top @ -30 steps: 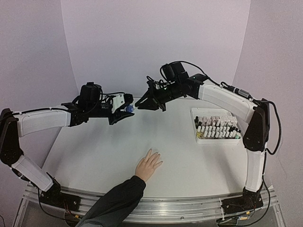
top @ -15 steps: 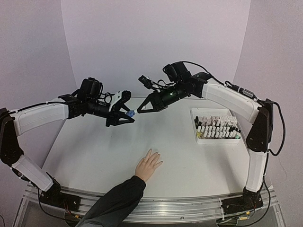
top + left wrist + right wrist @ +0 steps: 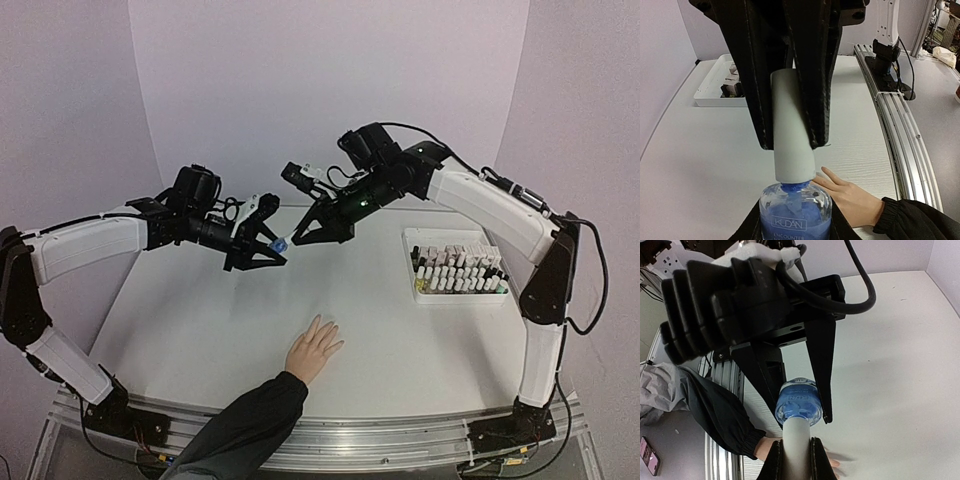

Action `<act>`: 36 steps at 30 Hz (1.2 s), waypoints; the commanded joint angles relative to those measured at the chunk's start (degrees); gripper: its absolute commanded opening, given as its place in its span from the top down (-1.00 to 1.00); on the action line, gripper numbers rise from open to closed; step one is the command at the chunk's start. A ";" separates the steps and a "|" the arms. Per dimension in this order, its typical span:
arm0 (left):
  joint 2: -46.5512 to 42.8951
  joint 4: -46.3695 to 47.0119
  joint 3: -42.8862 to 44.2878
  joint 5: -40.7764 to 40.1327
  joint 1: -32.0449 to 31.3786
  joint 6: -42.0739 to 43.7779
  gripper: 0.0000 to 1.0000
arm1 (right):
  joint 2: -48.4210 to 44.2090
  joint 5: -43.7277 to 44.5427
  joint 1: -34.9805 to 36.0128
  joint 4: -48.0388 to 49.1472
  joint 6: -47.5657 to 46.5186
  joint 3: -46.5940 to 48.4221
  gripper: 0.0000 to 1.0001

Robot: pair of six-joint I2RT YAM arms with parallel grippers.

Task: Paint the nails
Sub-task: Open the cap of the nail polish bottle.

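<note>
We see the main risk at the bottle [image 3: 795, 214]: the left gripper [image 3: 270, 245] holds its round glass body between narrowly set jaws, while the right gripper [image 3: 796, 460] is clamped tight on the white cap [image 3: 791, 135]. A twist or pull that is off-axis could turn the bottle in that grip or knock it loose. We cannot tell whether the cap is seated or already loosened. The bottle seems tilted, so once it is open blue polish could run out or drip from the brush onto the table [image 3: 200, 330] or onto skin. The pair hangs in the air beyond the fingertips of the human hand [image 3: 315, 347], well apart from it. The nails [image 3: 322, 324] lie at the far ends of those fingers, flat on the table, too small for us to say whether they are bare or painted. If the hand shifts, later strokes could miss them. We count two grippers, one blue bottle, one cap and one hand. There is also one tray [image 3: 462, 297] off to the hand's side nearer the right arm, its many small bottles too tightly packed to count.
</note>
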 commanded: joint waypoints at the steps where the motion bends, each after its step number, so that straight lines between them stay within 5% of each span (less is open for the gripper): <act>1: -0.65 5.34 1.37 2.03 -0.61 -0.63 1.00 | 0.68 1.03 1.77 -1.25 1.31 3.65 0.38; 3: -0.93 7.00 0.71 0.86 -0.59 -0.85 1.00 | 1.37 1.10 1.77 -0.99 4.54 5.45 0.07; 6: -1.44 9.23 -0.77 -1.60 -0.54 -0.80 1.00 | 2.02 1.49 1.75 -0.45 10.01 7.60 -0.77; 8: -1.81 10.59 -1.61 -3.51 -0.56 -0.54 1.00 | 1.68 1.48 1.61 -0.29 13.24 8.06 -0.90; 17: -3.18 19.42 -5.73 -12.32 -0.51 0.04 1.00 | -0.94 6.06 -2.53 -0.01 38.97 7.04 -0.92; 26: -2.85 26.58 -8.32 -19.49 -0.66 3.56 1.00 | 0.79 6.53 -2.67 0.19 61.49 8.24 -0.60; 36: -2.48 27.97 -9.01 -19.90 -0.94 4.76 1.00 | 4.78 6.63 -1.46 0.30 66.79 10.45 -0.22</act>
